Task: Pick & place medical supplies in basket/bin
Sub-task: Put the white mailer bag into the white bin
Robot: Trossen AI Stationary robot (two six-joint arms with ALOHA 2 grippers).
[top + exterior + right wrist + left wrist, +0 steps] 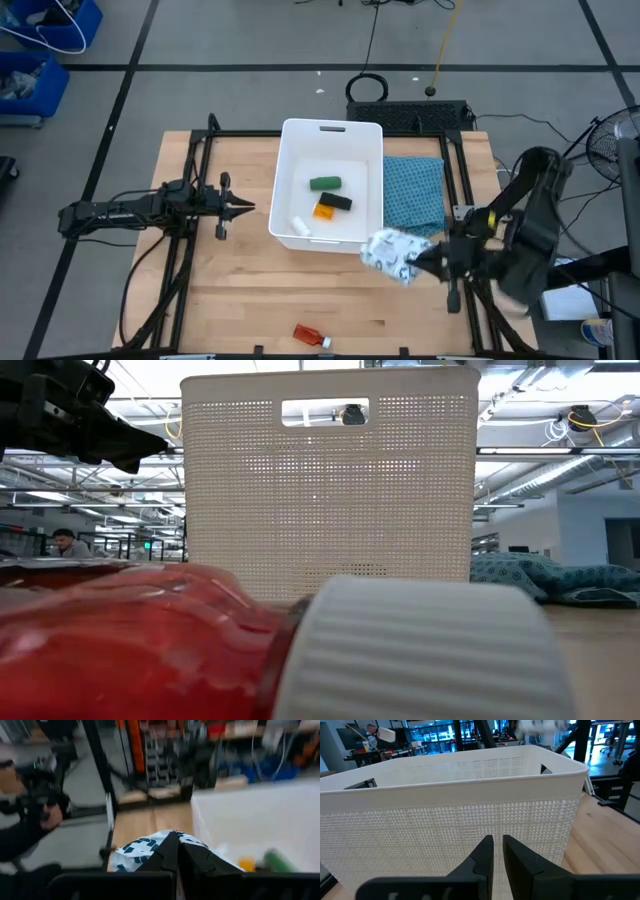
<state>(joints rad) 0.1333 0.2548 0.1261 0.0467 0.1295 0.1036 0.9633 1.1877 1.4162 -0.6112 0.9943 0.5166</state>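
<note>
The red bottle with white cap (300, 650) is seen nearest the low camera, lying on its side at the front edge of the wooden surface (220, 310), well apart from everything else.

At the left, the left pincer (243, 208) is held level just beside the tub's left wall, its fingers (485, 857) drawn nearly together with nothing between them. In the middle, the white tub (330, 128) is found to hold the green oblong (324, 183), the black oblong (337, 201), the orange vial (326, 211) touching the black one, and a small white cylinder (300, 228) near the front wall. Against the tub's right side the teal cloth (412, 193) is spread (not part of the job).

At the right, the flat white printed packet (393, 252) is pinched by one edge in the right pincer (425, 260), whose fingers are pressed tight on it; the packet is carried above the tub's front right corner, partly over the rim.

The carry to the tub is judged almost done. If the packet were let go here, it could be caught on the rim and slide outside, since only part of it overhangs the inside. Being limp, it could also snag the wall. The bottle is left to fetch.
</note>
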